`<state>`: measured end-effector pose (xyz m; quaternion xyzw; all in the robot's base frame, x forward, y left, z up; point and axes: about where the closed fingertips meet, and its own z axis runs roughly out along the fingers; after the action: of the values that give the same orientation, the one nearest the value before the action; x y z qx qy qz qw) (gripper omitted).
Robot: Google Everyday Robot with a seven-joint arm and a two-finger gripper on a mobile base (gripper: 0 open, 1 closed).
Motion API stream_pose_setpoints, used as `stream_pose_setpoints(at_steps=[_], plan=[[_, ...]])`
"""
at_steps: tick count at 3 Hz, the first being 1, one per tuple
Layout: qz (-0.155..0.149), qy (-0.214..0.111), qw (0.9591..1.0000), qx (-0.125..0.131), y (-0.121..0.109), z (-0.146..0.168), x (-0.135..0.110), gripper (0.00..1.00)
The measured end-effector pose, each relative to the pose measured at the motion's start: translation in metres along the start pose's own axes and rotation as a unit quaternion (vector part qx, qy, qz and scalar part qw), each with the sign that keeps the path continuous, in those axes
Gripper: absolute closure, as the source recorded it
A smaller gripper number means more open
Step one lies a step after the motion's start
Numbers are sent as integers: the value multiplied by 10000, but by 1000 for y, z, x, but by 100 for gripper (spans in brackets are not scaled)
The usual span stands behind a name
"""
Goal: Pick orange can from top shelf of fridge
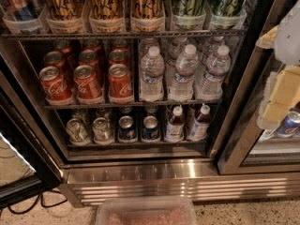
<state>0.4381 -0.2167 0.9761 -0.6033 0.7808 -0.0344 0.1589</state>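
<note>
The fridge stands open in front of me, its interior dark. Its top shelf is a thin wire rack carrying a row of clear plastic trays. Three orange cans with dark script stand in these trays: one on the left, one in the middle and one on the right. Their tops are cut off by the frame's upper edge. My gripper shows as a pale cream shape at the far right. It is outside the fridge, in front of the right door and well apart from the cans.
Two green cans stand right of the orange ones. Red cola cans and water bottles fill the middle rack. Small cans and bottles fill the lowest. A clear plastic bin lies on the floor. Closed right door, open door at left.
</note>
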Motion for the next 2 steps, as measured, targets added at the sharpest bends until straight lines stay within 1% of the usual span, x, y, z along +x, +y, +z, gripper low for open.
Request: stream_pose_setpoints(at_steps=[1,2], plan=[[1,-1,10000,0,0,0,0,0],[262,-153,9995,115,1,2,-7,0]])
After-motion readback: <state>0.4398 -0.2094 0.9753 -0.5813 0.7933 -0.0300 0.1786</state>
